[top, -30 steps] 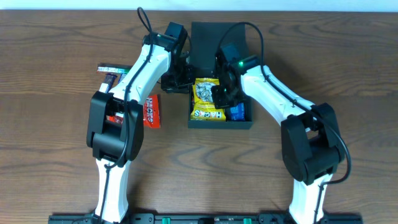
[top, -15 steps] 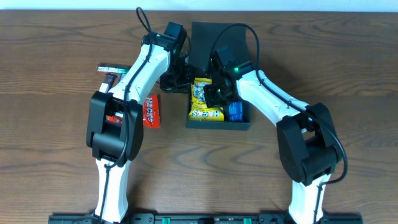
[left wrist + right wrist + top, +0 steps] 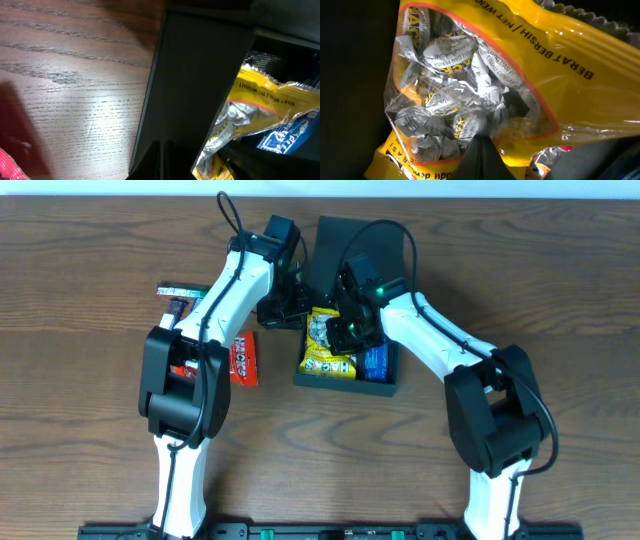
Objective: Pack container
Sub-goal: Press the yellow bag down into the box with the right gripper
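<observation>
Right gripper [image 3: 343, 332], jaws seemingly closed, shifted onto yellow candy bag [image 3: 328, 352]; container [image 3: 345, 381] skewed slightly; likely pressing bag flat inside.

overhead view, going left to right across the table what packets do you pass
green-and-white packet → red packet → yellow candy bag → blue packet; the last two lie inside the container

The yellow candy bag [image 3: 329, 347] and blue packet [image 3: 375, 361] fill the container [image 3: 345, 384], both pincers, left [image 3: 296, 308] and right [image 3: 347, 330], crowd its far end, and bare worktop [image 3: 330, 450] lies in front beside a red packet [image 3: 243, 358].
</observation>
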Controlling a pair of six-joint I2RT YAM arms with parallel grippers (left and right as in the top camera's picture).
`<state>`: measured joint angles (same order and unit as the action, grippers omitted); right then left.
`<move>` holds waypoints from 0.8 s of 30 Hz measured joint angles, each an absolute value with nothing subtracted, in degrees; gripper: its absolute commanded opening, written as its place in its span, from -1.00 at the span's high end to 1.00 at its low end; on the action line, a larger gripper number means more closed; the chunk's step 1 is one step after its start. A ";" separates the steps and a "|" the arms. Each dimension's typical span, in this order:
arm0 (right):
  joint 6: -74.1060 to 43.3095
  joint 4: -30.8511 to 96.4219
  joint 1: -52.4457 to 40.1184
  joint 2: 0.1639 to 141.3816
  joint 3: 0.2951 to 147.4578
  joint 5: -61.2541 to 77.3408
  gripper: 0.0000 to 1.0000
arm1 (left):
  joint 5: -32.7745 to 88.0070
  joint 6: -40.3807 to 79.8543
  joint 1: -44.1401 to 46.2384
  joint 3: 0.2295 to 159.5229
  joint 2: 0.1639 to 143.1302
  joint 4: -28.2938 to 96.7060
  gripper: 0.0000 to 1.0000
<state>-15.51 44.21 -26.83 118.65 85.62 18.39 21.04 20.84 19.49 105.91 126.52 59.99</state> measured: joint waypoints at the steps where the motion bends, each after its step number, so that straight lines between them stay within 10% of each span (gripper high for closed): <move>1: -15.51 45.15 -26.70 118.67 85.93 18.76 0.96 | 21.06 20.97 19.29 105.91 126.52 60.14 0.88; 24: -15.53 48.69 -26.20 118.67 87.29 14.55 0.97 | 24.73 21.21 19.40 97.91 124.20 67.66 0.88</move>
<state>-15.53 48.69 -26.20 118.67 87.29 14.55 24.73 21.21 19.40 97.91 124.20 67.66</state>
